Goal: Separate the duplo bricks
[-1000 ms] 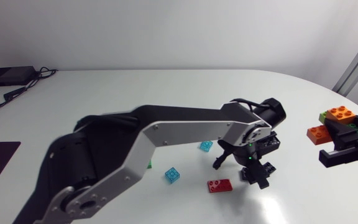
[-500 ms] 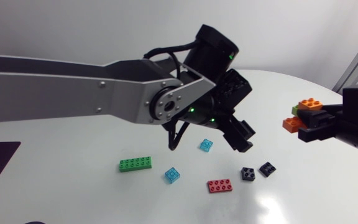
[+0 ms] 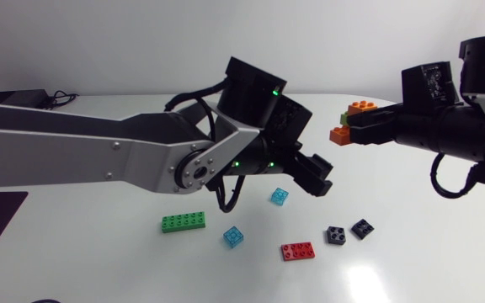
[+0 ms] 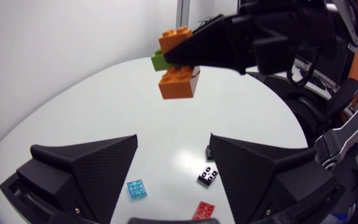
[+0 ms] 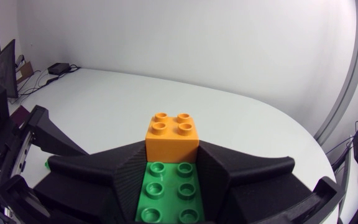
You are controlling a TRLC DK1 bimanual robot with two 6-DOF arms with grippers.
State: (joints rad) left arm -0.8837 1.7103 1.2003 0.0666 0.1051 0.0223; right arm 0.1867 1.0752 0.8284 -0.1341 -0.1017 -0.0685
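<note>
**Right gripper holds a brick stack aloft; left gripper spread nearby**

Seen from above, my right arm comes in from 3 o'clock. Its right gripper (image 3: 362, 128) pinches a stack of duplo bricks (image 3: 349, 120) in the air above the white desk (image 3: 428, 244). The stack is orange, then green, then orange. In the right wrist view, both black fingers press the stack's green layer from two sides, and an orange brick juts out ahead of them.

My left arm crosses from 9 o'clock. Its left gripper (image 3: 311, 174) is raised off the desk, fingers spread with nothing between them. The stack hangs at about 2 o'clock from it, apart from it.

Loose bricks lie on the desk below the left gripper:
- At 8 o'clock from it, a long green brick (image 3: 183, 221).
- Nearer, around 7 to 8 o'clock, two clear blue bricks (image 3: 279, 196) (image 3: 234, 237).
- At 6 o'clock, a red brick (image 3: 297, 251).
- At 5 o'clock, two black bricks (image 3: 336, 235) (image 3: 362, 226) just beside each other.
</note>
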